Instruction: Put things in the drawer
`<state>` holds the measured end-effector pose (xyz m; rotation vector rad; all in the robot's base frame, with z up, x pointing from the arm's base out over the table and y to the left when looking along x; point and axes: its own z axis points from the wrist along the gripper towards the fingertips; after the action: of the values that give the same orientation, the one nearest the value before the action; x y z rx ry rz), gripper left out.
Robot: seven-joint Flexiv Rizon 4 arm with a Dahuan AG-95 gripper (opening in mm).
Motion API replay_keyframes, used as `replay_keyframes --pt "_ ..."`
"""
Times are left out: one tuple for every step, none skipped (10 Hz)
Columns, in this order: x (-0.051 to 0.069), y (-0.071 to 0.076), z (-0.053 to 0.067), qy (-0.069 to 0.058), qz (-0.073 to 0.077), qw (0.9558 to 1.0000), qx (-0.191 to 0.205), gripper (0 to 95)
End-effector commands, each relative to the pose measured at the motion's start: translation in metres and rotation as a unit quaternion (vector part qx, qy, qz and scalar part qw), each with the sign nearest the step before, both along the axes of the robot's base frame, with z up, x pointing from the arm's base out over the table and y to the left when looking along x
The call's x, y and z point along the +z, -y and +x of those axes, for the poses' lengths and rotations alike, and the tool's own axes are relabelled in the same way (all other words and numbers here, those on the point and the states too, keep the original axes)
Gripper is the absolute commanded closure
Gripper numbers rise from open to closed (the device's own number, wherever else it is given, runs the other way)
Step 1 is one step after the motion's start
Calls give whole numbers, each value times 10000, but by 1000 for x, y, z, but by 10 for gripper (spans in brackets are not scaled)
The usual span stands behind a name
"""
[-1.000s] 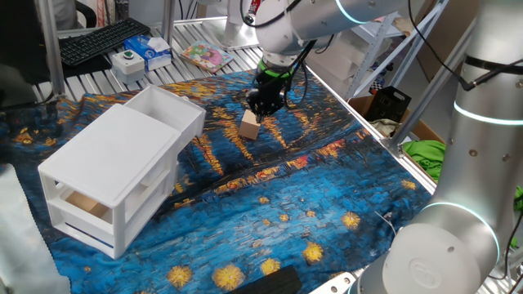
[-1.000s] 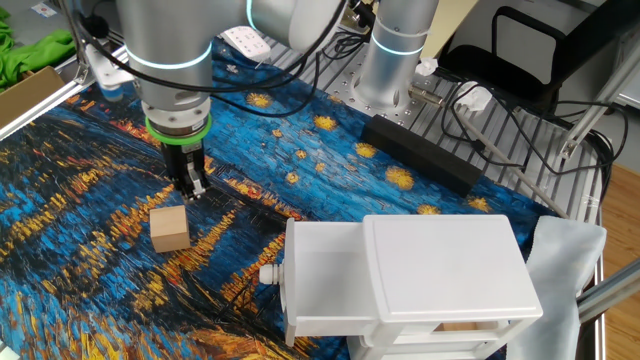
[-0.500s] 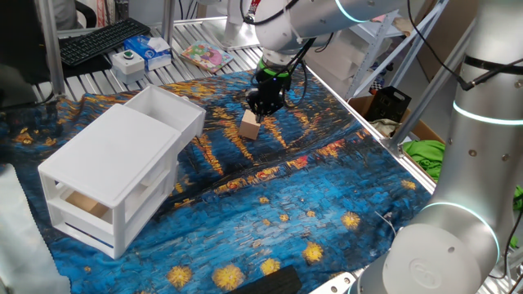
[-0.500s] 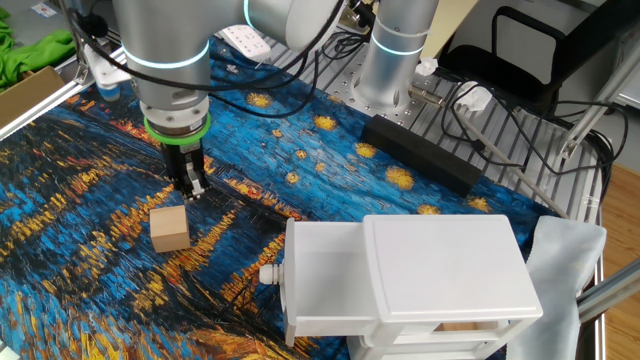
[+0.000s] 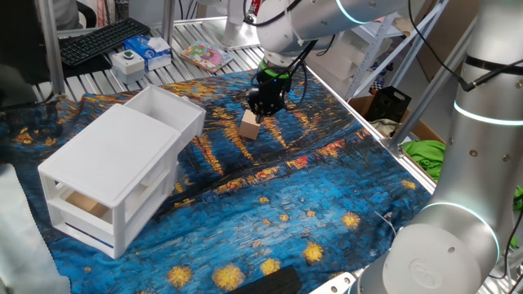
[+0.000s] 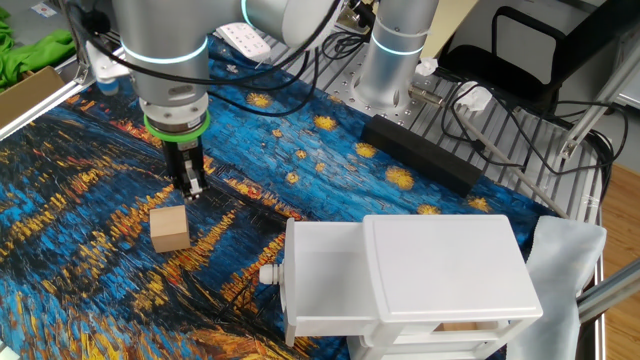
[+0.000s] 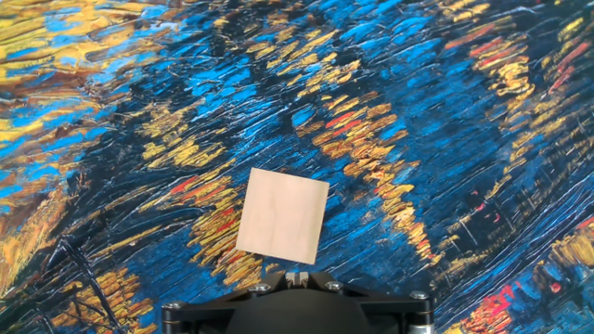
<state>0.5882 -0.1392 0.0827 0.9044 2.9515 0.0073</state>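
Observation:
A pale tan wooden block (image 5: 250, 126) lies on the painted cloth; it also shows in the other fixed view (image 6: 169, 228) and in the hand view (image 7: 282, 215). My gripper (image 5: 262, 109) hovers just above and beside it, apart from it, with its fingers (image 6: 190, 184) pressed together and nothing between them; in the hand view the gripper (image 7: 297, 276) shows at the bottom edge. The white cabinet's upper drawer (image 5: 187, 112) is pulled out and looks empty (image 6: 292, 268).
The white cabinet (image 5: 106, 171) stands at the left with something tan (image 5: 87, 204) inside its lower opening. A pink-patterned packet (image 5: 204, 55), a keyboard (image 5: 102, 39) and small boxes lie at the back. A black bar (image 6: 425, 155) lies on the cloth near the arm's base.
My gripper has stayed still above the block. The block and the drawer have not moved.

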Motion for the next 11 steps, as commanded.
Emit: replay_keyframes --pt "1 0 0 -8 -8 10000 -33 950" --pt "1 0 0 -9 -10 10000 -48 950" --pt "1 0 0 -33 7 9999 -99 950" --pt "1 0 0 -16 -3 9999 -101 950" --pt "1 0 0 -10 1 10000 -99 950" --pt "1 0 0 -9 0 10000 -91 950" --pt "1 0 0 9 -4 9999 -116 950" --pt "1 0 0 10 -7 9999 -106 950" --pt "1 0 0 3 -27 10000 -74 950" --pt "1 0 0 -3 23 10000 -74 950" --pt "1 0 0 -6 20 10000 -71 950"
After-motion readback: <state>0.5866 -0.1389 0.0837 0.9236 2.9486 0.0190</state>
